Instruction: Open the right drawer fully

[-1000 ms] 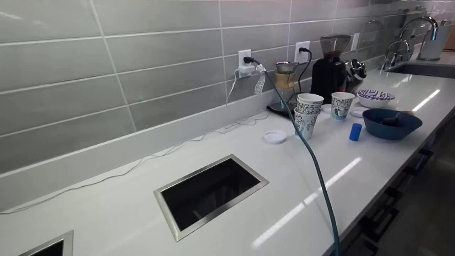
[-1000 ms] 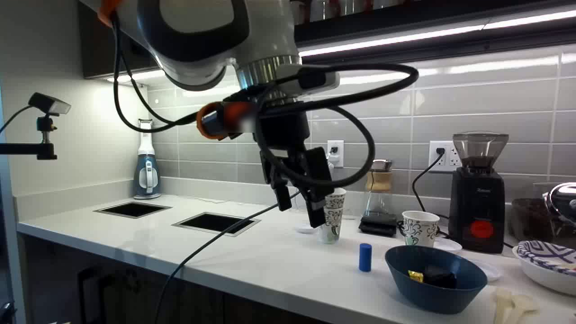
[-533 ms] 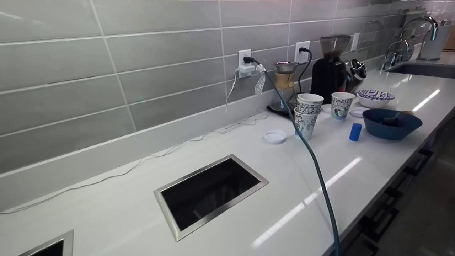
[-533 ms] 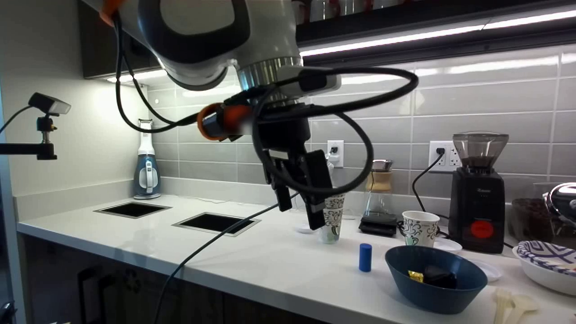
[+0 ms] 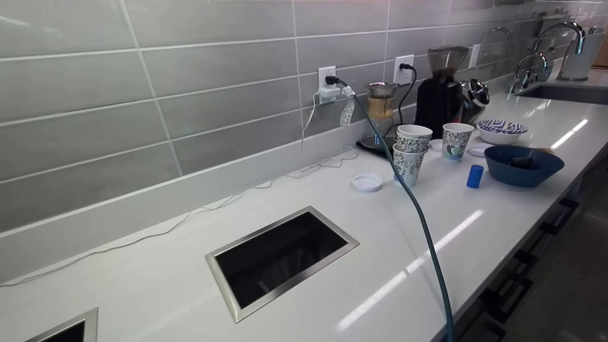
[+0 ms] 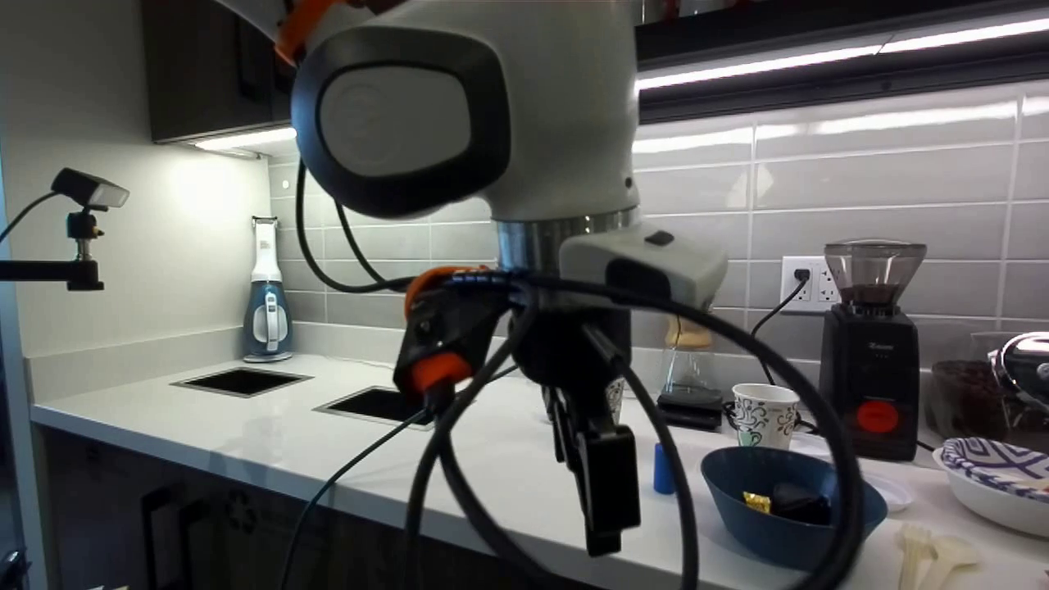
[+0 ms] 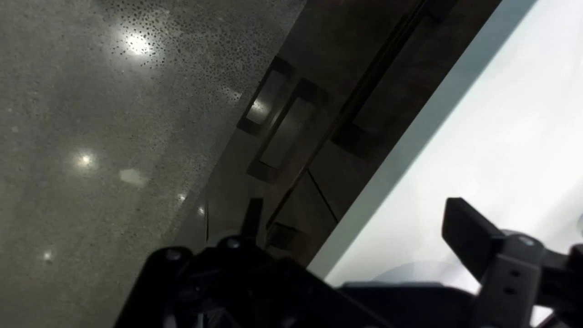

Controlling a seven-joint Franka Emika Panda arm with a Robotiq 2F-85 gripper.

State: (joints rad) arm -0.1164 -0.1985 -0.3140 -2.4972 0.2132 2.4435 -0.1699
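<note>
Above my silver collar [image 6: 531,242] I am wearing a white shell [image 6: 569,106], a dark ring [image 6: 401,195] framing its pale rounded panel [image 6: 393,119]. Below the collar, a black box [image 6: 459,328] is sporting an orange fitting [image 6: 440,373], black cables [image 6: 851,492] are looping, and my black fingers [image 6: 612,475] are looking blocky, two dark holes [image 7: 514,273] marking a grey link [image 7: 503,303].

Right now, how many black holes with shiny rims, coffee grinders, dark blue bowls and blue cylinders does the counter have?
Black holes with shiny rims: 2
Coffee grinder: 1
Dark blue bowl: 1
Blue cylinder: 1
Total: 5
</note>
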